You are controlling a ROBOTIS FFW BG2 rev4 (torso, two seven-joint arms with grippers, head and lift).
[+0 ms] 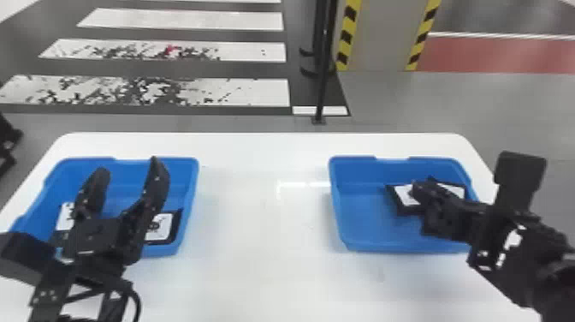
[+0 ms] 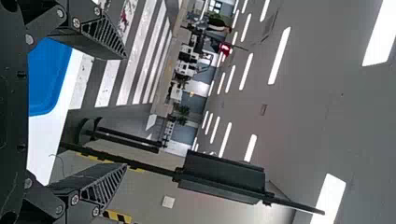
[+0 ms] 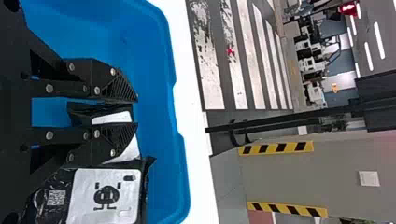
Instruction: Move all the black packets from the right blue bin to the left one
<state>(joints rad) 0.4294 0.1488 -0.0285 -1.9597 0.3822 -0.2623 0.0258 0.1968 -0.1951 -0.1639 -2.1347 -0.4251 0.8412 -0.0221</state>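
Black packets [image 3: 105, 193] lie under the slanting right tool [image 1: 421, 188], narrowly parted, hold unclear; left tool [image 1: 128, 167] empty, spread wide.

- The left arm [image 1: 51, 284] comes in over the left part of the surface [image 1: 274, 265], its pincer [image 1: 129, 166] raised and aimed towards the far edge.
- Its two fingers stand wide apart, tips well separated.
- The right arm [image 1: 522, 257] crosses the right edge, slanting inward, its pincer [image 1: 419, 188] lowered nearer the far right corner.
- Those fingers lie nearly parallel, a narrow gap between them.
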